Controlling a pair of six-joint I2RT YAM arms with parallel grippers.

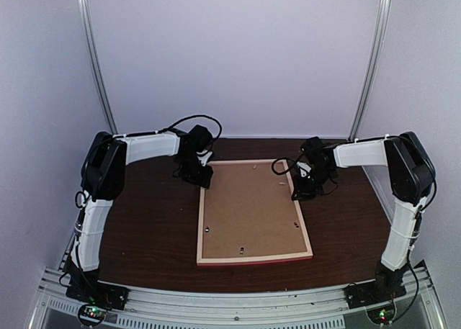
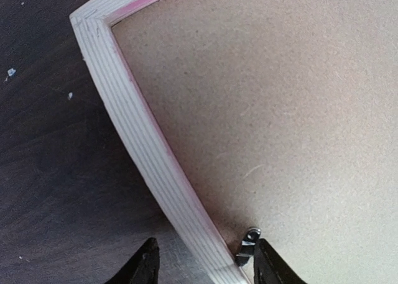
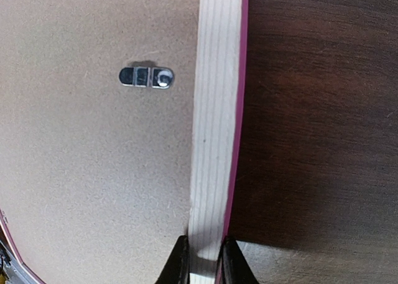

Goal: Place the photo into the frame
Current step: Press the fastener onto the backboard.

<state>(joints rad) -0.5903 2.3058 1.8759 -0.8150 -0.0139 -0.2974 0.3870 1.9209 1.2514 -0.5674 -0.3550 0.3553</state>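
Note:
The frame [image 1: 253,258] lies face down on the dark table, pale wood back up, pink on its edges. A plain brown backing board [image 1: 248,206] fills it. The photo is hidden. My left gripper [image 1: 198,172] is at the frame's far left corner. In the left wrist view it is open [image 2: 205,268], straddling the left rail [image 2: 149,153], and its inner finger touches a small raised metal clip [image 2: 247,243]. My right gripper [image 1: 301,188] is at the right rail. In the right wrist view it is shut [image 3: 204,262] on that rail [image 3: 214,110].
A flat metal turn clip [image 3: 147,77] lies on the backing board beside the right rail. More small clips [image 1: 241,250] sit along the board's edges. The dark wood table [image 1: 151,228] is ringed by grey walls, with a metal rail at the near edge.

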